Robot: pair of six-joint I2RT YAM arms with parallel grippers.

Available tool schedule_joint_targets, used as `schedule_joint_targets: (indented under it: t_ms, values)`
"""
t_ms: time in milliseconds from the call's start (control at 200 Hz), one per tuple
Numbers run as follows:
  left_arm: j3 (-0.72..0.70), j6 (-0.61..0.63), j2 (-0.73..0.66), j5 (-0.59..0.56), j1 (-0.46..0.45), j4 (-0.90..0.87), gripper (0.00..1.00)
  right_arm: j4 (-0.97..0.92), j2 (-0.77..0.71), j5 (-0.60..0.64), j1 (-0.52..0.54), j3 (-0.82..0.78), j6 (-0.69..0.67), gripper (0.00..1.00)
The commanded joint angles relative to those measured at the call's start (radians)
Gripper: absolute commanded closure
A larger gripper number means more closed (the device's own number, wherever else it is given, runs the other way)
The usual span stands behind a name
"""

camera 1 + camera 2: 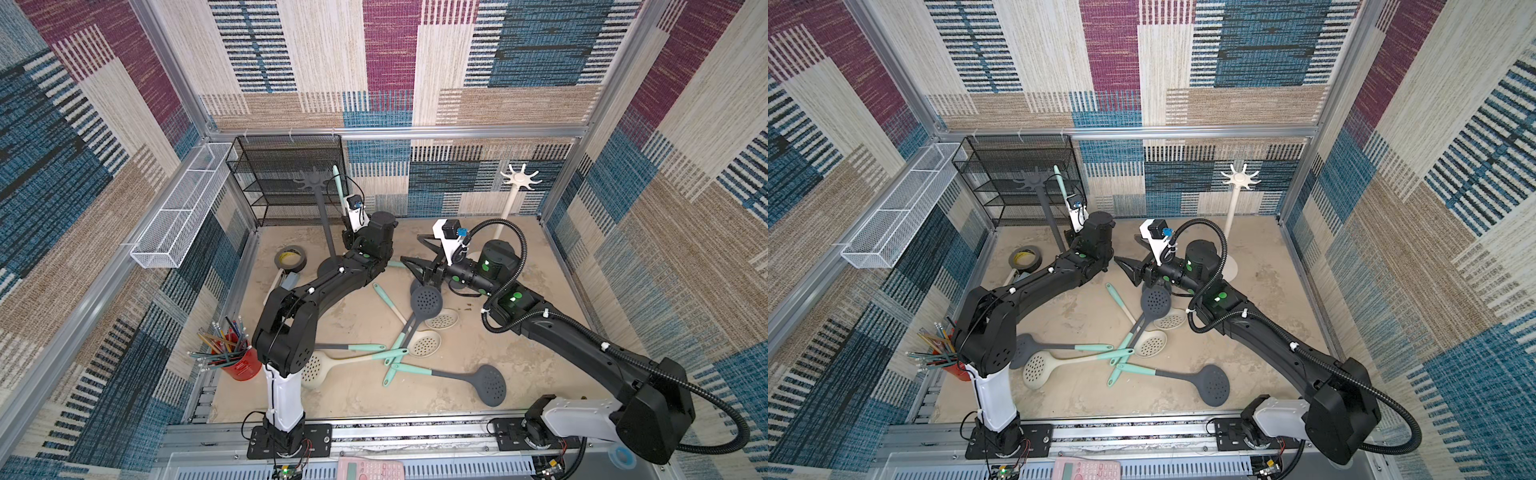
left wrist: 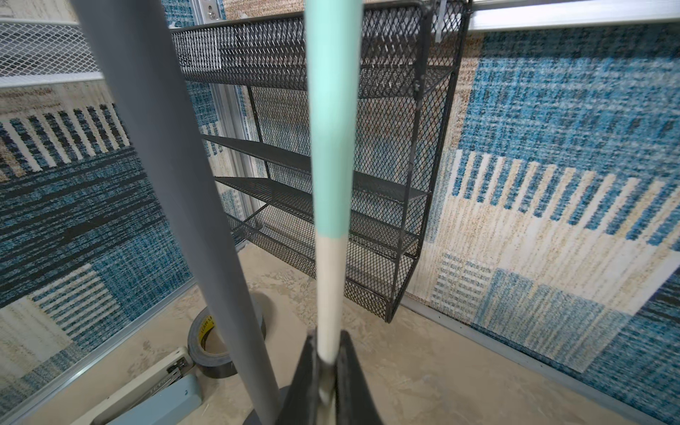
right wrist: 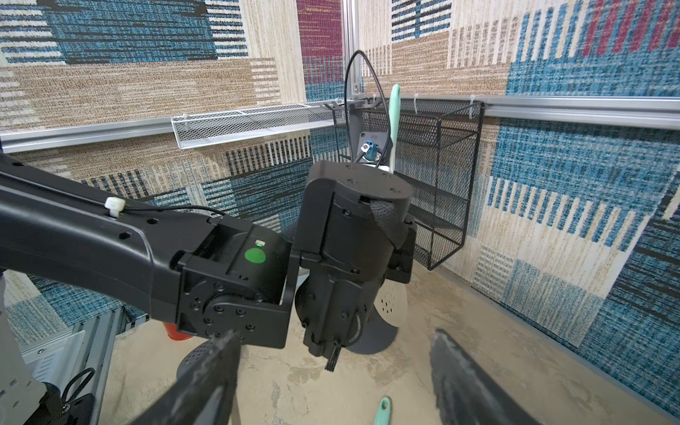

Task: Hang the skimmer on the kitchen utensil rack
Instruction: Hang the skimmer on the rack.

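The left gripper [image 2: 325,355] is pinching the cream shaft of a skimmer [image 2: 329,147], its smooth mint handle pointing almost straight up just beside the round grey pole of the rack [image 2: 169,165]. The right gripper [image 1: 411,249] is hovering with jaws spread wide. Lettering on the yellow label of the tape [image 2: 215,362] is showing too blurred to read.

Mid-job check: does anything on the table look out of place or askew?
Loose skimmers lie heaped, handles crossing. A tape roll and a stapler sit by the base of the grey rack, odd among kitchen tools. The left gripper holds one skimmer roughly upright beside its pole.
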Motion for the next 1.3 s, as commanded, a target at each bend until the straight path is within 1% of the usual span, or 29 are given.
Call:
schedule_joint_targets:
  t_ms: [0,306,806,997,1192,1297]
  values:
    - [-0.015,-0.023,-0.022,-0.012,0.001,0.038,1.00,0.016,0.001,-0.014,0.001,0.002,0.001,0.19]
    - [-0.038,-0.035,-0.042,-0.006,0.005,0.044,1.00,0.017,0.002,-0.016,0.001,0.004,0.006,0.19]
    - [-0.072,-0.122,-0.072,0.043,0.021,-0.009,1.00,0.013,-0.005,-0.007,0.002,0.002,0.006,0.19]
    - [-0.070,-0.106,-0.069,0.082,0.022,0.011,1.00,0.015,-0.006,-0.004,0.001,0.001,0.004,0.18]
    - [-0.059,-0.043,-0.061,0.105,0.017,0.068,1.00,0.021,-0.003,-0.007,0.002,-0.001,0.006,0.18]
    - [-0.040,-0.022,-0.051,0.105,0.015,0.067,1.00,0.021,-0.002,-0.005,0.002,0.001,0.004,0.18]
